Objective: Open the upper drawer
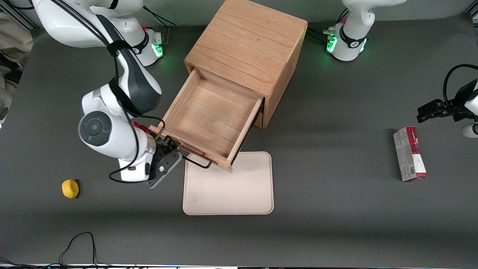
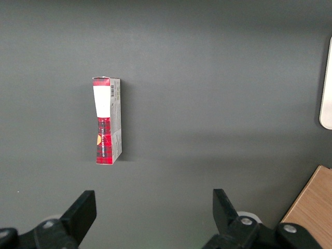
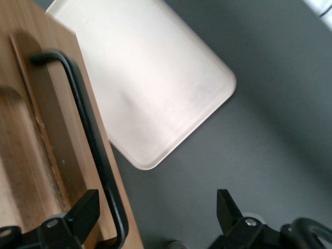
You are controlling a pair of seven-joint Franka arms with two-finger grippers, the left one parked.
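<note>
The upper drawer (image 1: 209, 112) stands pulled far out of the wooden cabinet (image 1: 246, 41), showing its plain wood inside. Its black wire handle (image 1: 196, 161) runs along the drawer front, over the edge of the tray. My right gripper (image 1: 170, 147) is at the handle's end toward the working arm's side. In the right wrist view the gripper (image 3: 155, 212) is open wide; the handle (image 3: 88, 135) passes between the fingers, close to one finger (image 3: 83, 212), and is not clamped. The lower drawer is hidden under the open one.
A beige tray (image 1: 231, 186) lies on the table in front of the drawer, partly under its front; it also shows in the right wrist view (image 3: 155, 78). A yellow lump (image 1: 70, 188) lies toward the working arm's end. A red box (image 1: 409, 153) lies toward the parked arm's end.
</note>
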